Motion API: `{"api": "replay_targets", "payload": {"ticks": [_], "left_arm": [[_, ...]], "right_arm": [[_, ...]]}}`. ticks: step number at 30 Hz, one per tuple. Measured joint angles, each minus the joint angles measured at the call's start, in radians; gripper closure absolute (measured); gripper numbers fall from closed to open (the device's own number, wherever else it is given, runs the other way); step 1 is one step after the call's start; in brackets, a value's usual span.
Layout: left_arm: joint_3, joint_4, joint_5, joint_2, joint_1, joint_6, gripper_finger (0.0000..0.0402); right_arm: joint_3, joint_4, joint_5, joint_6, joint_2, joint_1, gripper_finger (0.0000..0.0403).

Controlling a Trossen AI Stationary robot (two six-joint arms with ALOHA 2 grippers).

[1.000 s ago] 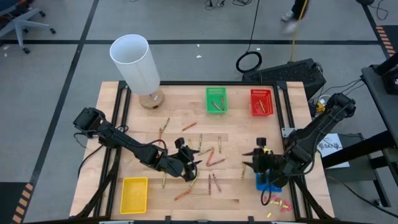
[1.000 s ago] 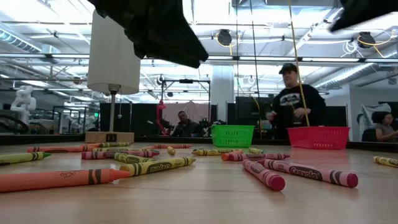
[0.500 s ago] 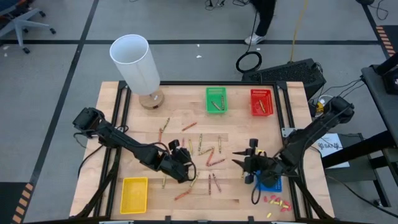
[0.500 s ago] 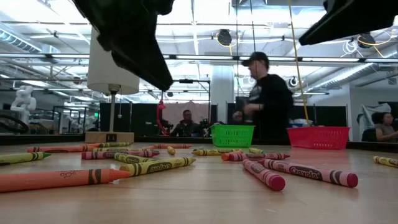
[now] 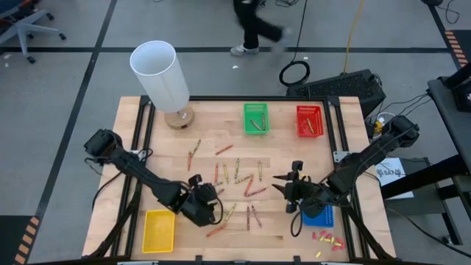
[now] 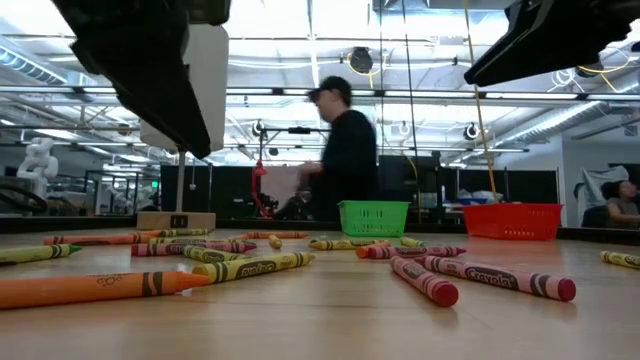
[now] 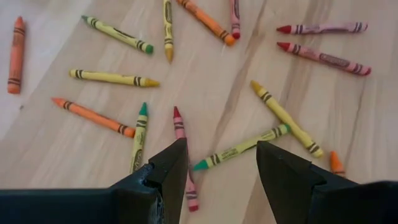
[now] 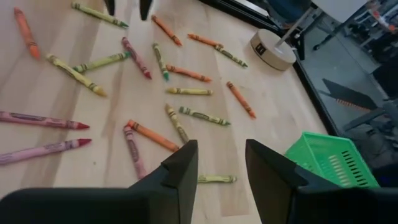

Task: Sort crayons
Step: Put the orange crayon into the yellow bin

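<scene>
While both dark grippers hover empty over scattered thin wax crayons (image 5: 237, 175), left gripper (image 7: 217, 163) sits open; right gripper (image 8: 219, 165) too; light wooden table (image 5: 213, 132) underneath.

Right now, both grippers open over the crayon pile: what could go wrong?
1. The crayons lie crossed and touching under the left gripper; closing there may catch two colours at once.
2. The right gripper and left gripper work the same scatter, so the arms could crowd each other.
3. A person walks just past the table's far edge, near the green basket.
</scene>
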Motion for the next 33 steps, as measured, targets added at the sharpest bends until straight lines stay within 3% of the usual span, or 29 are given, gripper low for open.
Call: {"api": "replay_targets", "payload": {"ticks": [13,17,23,33], "left_arm": [[-0.002,0.026,-0.109,0.000,-0.097,-0.120,0.0212],[-0.002,-0.041,-0.117,0.000,-0.106,-0.137,0.0212],[-0.002,-0.236,-0.140,0.000,-0.112,-0.279,0.0212],[-0.026,-0.192,-0.150,0.043,-0.114,-0.277,0.0212]], "right_arm": [[0.000,0.000,0.000,-0.060,0.000,-0.079,0.0284],[0.000,0.001,0.000,-0.051,0.000,-0.084,0.0284],[0.000,0.000,-0.003,-0.023,0.000,-0.084,0.0284],[0.000,0.000,-0.106,-0.022,0.000,-0.084,0.0284]]}}
